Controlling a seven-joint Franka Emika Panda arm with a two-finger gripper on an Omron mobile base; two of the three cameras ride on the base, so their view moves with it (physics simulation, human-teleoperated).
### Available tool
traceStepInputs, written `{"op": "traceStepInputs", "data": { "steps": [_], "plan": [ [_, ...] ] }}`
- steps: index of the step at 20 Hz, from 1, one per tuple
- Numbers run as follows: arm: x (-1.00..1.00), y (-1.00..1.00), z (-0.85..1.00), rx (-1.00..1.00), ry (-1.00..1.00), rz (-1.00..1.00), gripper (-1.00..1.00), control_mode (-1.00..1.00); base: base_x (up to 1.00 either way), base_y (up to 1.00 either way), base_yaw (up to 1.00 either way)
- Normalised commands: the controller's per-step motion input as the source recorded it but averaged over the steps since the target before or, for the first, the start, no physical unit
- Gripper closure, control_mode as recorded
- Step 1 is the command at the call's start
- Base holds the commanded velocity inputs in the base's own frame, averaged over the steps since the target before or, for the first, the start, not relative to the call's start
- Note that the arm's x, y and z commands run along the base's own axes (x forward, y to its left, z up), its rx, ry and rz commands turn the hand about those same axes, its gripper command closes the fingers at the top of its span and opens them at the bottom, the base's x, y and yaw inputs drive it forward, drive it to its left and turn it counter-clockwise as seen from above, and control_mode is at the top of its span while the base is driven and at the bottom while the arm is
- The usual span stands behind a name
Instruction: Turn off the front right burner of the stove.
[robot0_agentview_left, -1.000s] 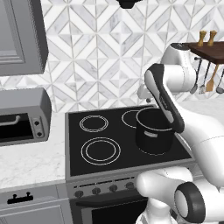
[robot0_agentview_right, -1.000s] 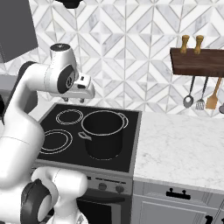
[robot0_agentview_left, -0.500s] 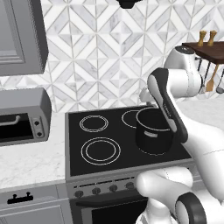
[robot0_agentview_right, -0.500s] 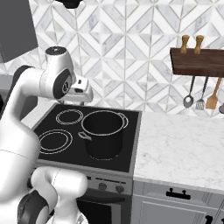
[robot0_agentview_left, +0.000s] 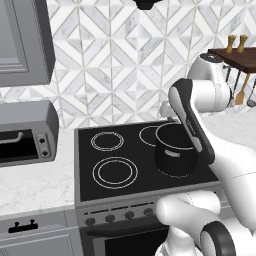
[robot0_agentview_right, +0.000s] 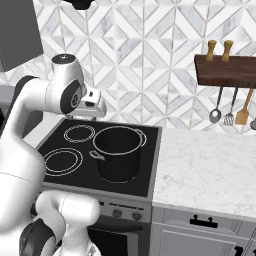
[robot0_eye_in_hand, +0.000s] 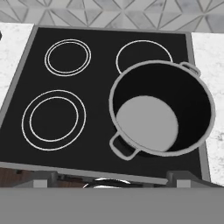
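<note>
Four white rings mark the black glass top of the stove (robot0_agentview_left: 125, 165), which sits between two marble counters with its long side running left to right and its row of knobs (robot0_agentview_left: 119, 216) facing the robot along the front steel panel. A dark pot (robot0_eye_in_hand: 162, 113) stands open on the front right ring, its two handles set diagonally; it touches no other ring, and the left half of the glass is bare. The arm (robot0_agentview_left: 192, 125) bends up and over the right side of the cooktop, elbow high and well out from the wall, with the hand (robot0_agentview_right: 92, 102) above the front edge of the stove, looking down on it. The fingers are spread. A toaster oven (robot0_agentview_left: 25, 132) stands on the left counter (robot0_agentview_left: 30, 185), well apart from the knobs; the right counter (robot0_agentview_right: 210, 165) lies under a utensil rack (robot0_agentview_right: 225, 70).
</note>
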Motion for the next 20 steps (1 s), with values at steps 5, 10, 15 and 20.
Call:
{"op": "traceStepInputs", "data": {
  "steps": [5, 10, 15, 20],
  "plan": [
    [-0.06, -0.04, -0.01, 0.0, 0.0, 0.0, -1.0, 1.0, -0.1, -0.1, 0.0],
    [0.0, 0.0, 0.0, 0.0, 0.0, 0.0, -1.0, 1.0, -0.16, -0.27, 0.0],
    [0.0, 0.0, 0.0, 0.0, 0.0, 0.0, -1.0, 1.0, -0.01, -0.36, 0.0],
    [0.0, 0.0, 0.0, 0.0, 0.0, 0.0, -1.0, 1.0, 0.0, -0.53, 0.0]
  ]
}}
